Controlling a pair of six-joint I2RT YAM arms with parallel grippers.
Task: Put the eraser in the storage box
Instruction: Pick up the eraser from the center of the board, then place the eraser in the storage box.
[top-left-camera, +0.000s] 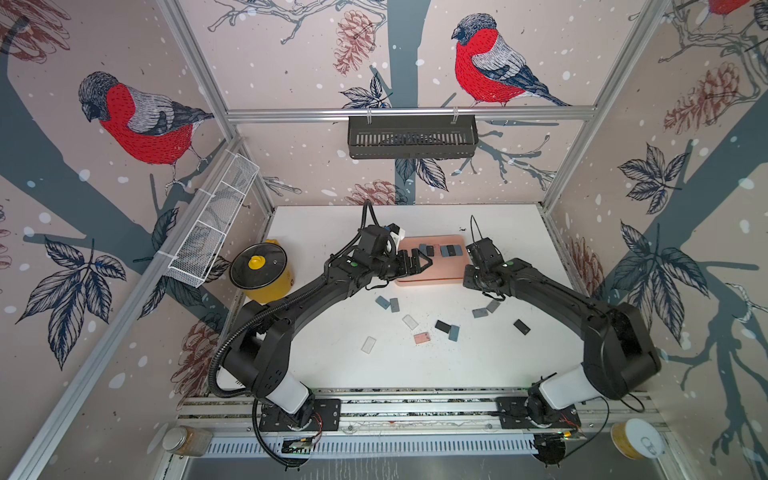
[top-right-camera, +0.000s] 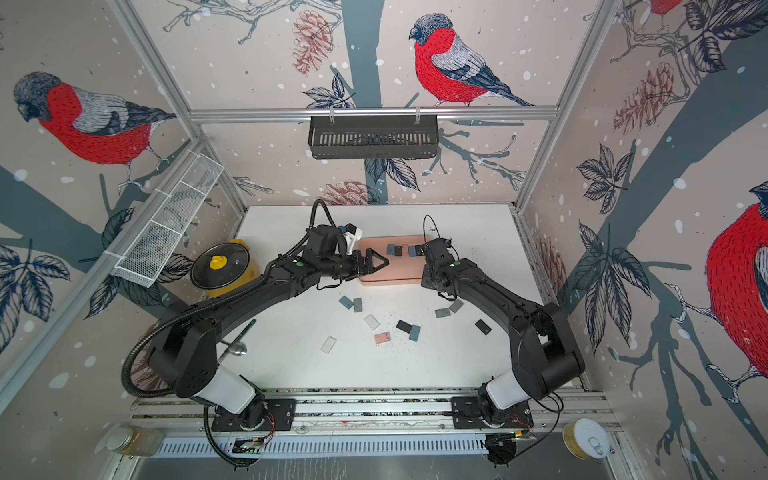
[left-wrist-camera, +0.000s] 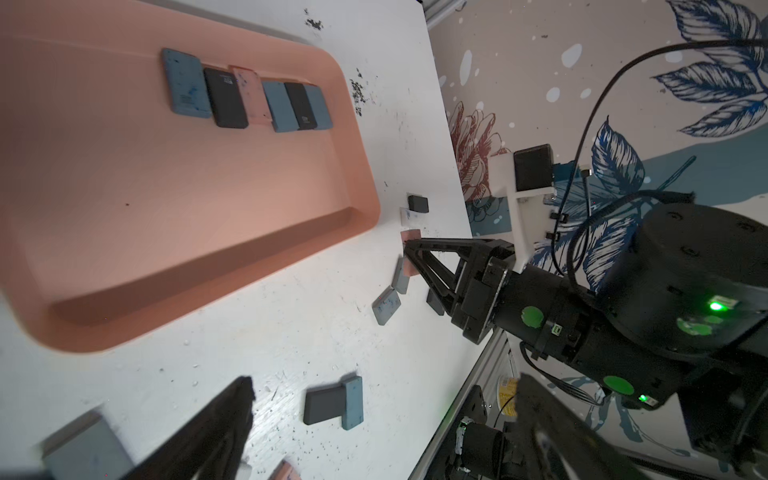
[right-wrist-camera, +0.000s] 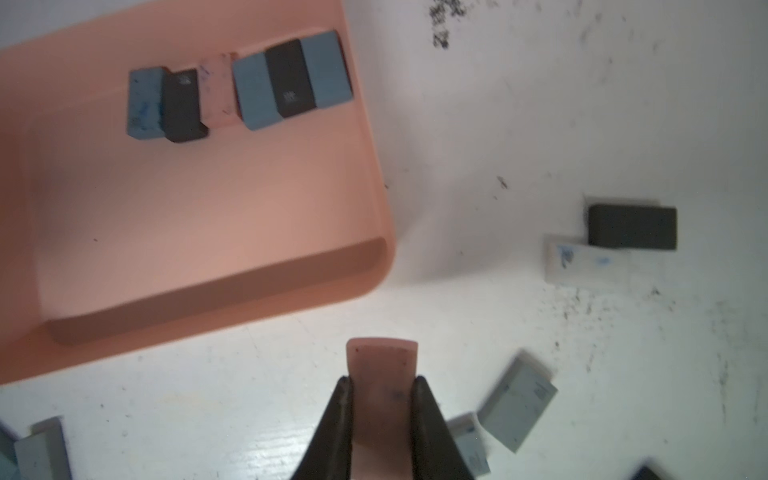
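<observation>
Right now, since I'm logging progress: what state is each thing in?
storage box: six erasers in a row inside.
pink eraser: clamped, not yet in the box.
right gripper: shut on the pink eraser.
left gripper: open, empty.
yellow pot: lid on.
loose erasers: lying outside the box.

Salmon-pink storage box (top-left-camera: 446, 270) mid-frame; pink eraser (right-wrist-camera: 382, 357) in the black right gripper (right-wrist-camera: 382, 380); white table (top-left-camera: 457, 365); wallpaper (top-left-camera: 291, 62) (snow-flecked beige) shows red-breasted birds (top-left-camera: 137, 120) upper left
</observation>
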